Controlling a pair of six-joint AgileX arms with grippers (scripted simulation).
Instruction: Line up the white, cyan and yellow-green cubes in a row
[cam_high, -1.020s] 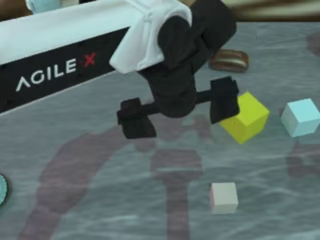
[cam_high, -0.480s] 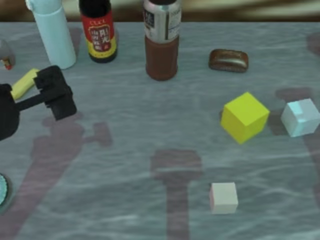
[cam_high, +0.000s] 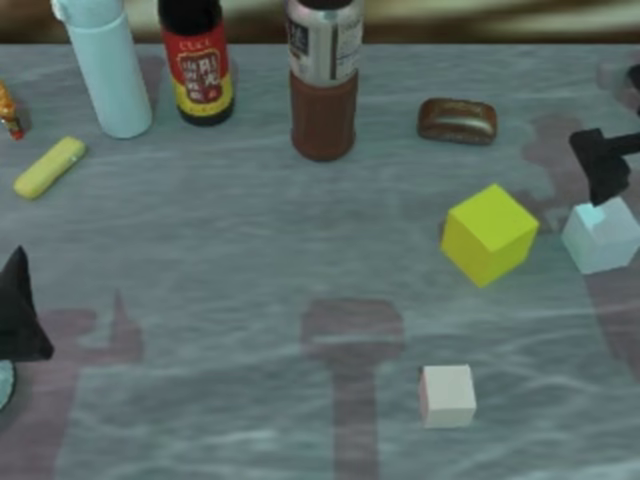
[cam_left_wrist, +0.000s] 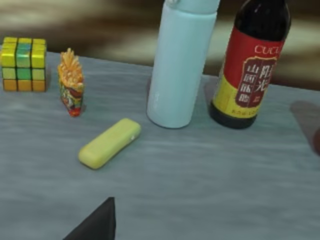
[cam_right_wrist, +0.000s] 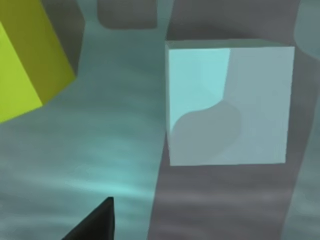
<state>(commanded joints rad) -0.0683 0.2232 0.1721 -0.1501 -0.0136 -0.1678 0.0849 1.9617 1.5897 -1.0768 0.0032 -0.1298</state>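
The yellow-green cube (cam_high: 490, 234) sits right of centre, with the smaller cyan cube (cam_high: 601, 236) beside it at the right edge. Nearer the front stands the small white cube (cam_high: 447, 395), alone. My right gripper (cam_high: 612, 165) hangs open just behind and above the cyan cube. In the right wrist view the cyan cube (cam_right_wrist: 230, 102) lies ahead under the gripper's shadow, with a corner of the yellow-green cube (cam_right_wrist: 25, 65) beside it; one dark fingertip (cam_right_wrist: 97, 222) shows. My left gripper (cam_high: 18, 315) is open at the left edge, away from the cubes.
Along the back stand a pale blue bottle (cam_high: 105, 65), a soy sauce bottle (cam_high: 197, 60) and a brown can (cam_high: 323, 80). A brown oval object (cam_high: 457, 120) lies behind the yellow-green cube. A flat yellow-green bar (cam_high: 49, 166) lies at the back left, near a colour puzzle cube (cam_left_wrist: 23, 64) and a small toy carton of fries.
My left arm has pulled back from the table's middle to the left edge. My right gripper has come in from the right edge and now hangs by the cyan cube. The cubes have not moved.
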